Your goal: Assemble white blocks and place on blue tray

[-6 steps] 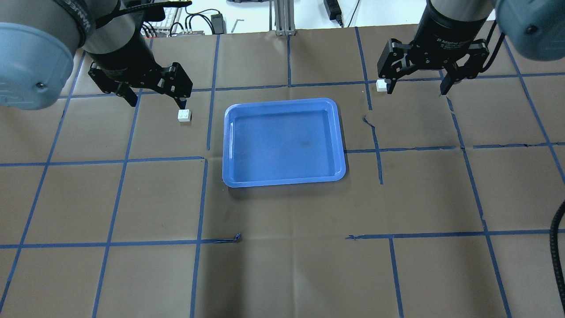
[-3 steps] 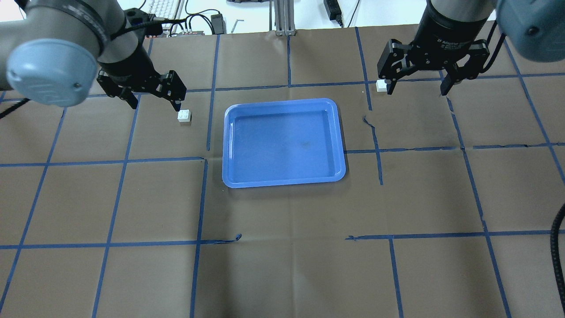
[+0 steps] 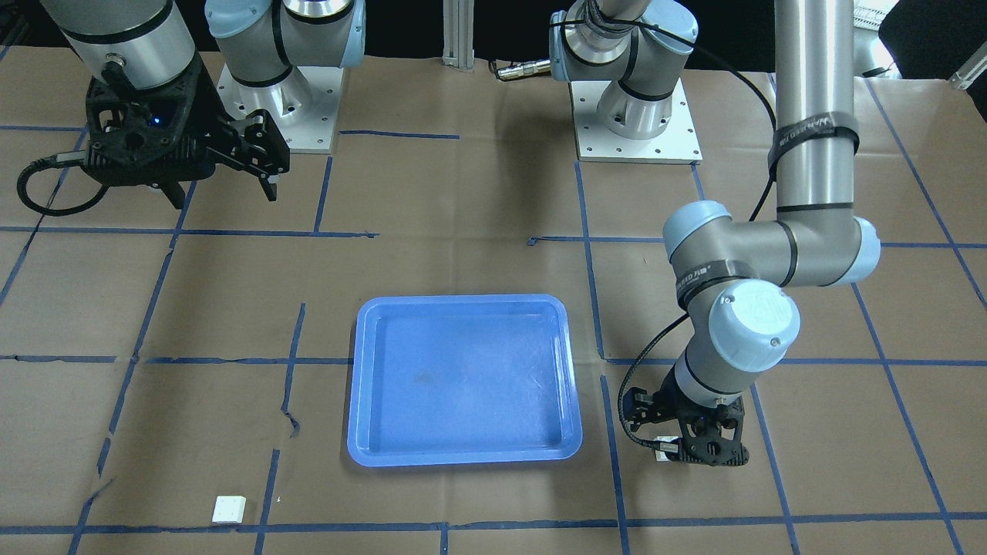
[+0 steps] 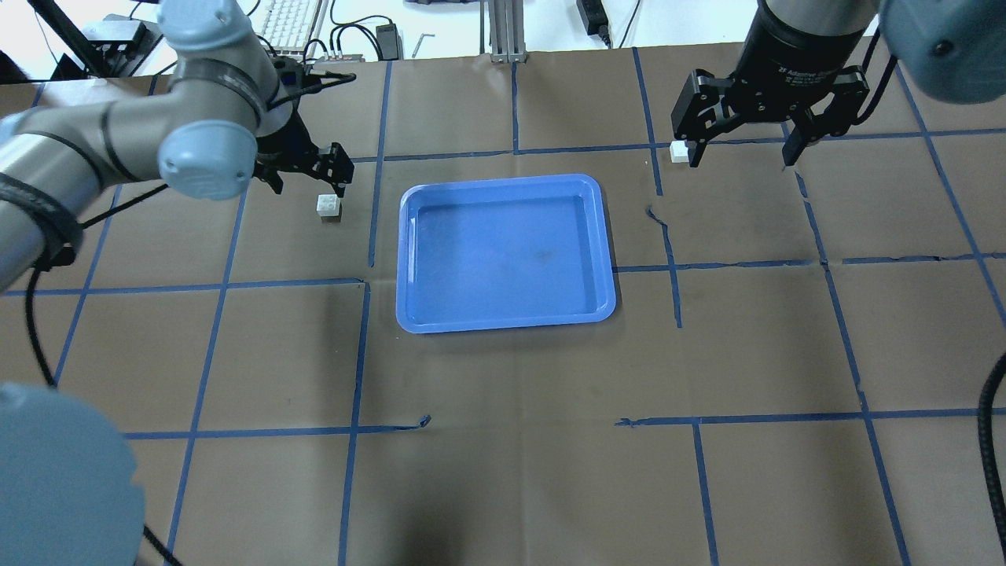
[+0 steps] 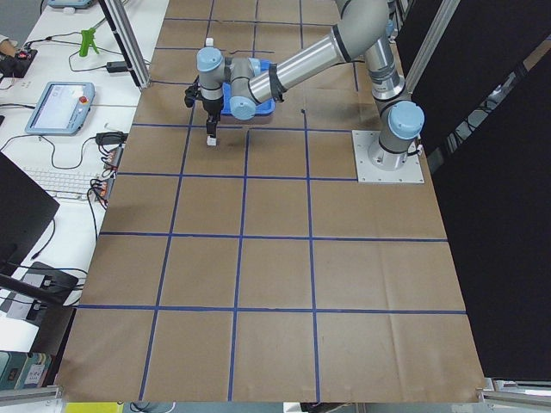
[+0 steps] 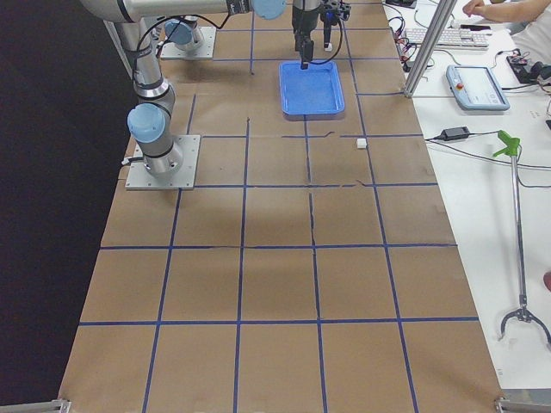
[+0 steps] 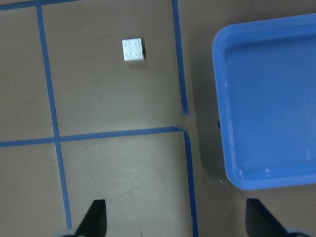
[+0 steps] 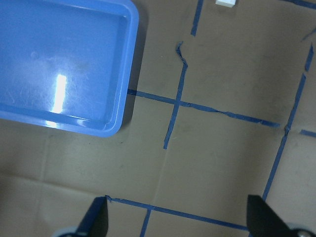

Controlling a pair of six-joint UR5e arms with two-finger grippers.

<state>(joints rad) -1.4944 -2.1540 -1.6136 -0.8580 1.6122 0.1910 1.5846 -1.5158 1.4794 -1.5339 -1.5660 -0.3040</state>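
Observation:
One white block (image 4: 329, 207) lies on the table left of the blue tray (image 4: 402, 259). My left gripper (image 4: 310, 187) is open and empty, hovering just behind and above this block. In the left wrist view the block (image 7: 134, 50) lies far ahead of the open fingers (image 7: 96, 219), with the tray (image 7: 219, 98) to the right. The other white block (image 4: 679, 152) lies beyond the tray's far right corner. My right gripper (image 4: 740, 161) is open and empty, high above the table. Its wrist view shows the block (image 8: 225, 2) at the top edge and the tray (image 8: 129, 64).
The table is brown paper with a grid of blue tape lines (image 4: 357, 354). The arm bases (image 3: 636, 116) stand at the robot's side. A keyboard and cables (image 4: 299, 27) lie beyond the far edge. In the front-facing view the right block (image 3: 229, 509) lies near the bottom left.
My left arm has swung in and lowered, so its gripper now hangs closer to the table by the left block. The right gripper and both blocks have stayed put.

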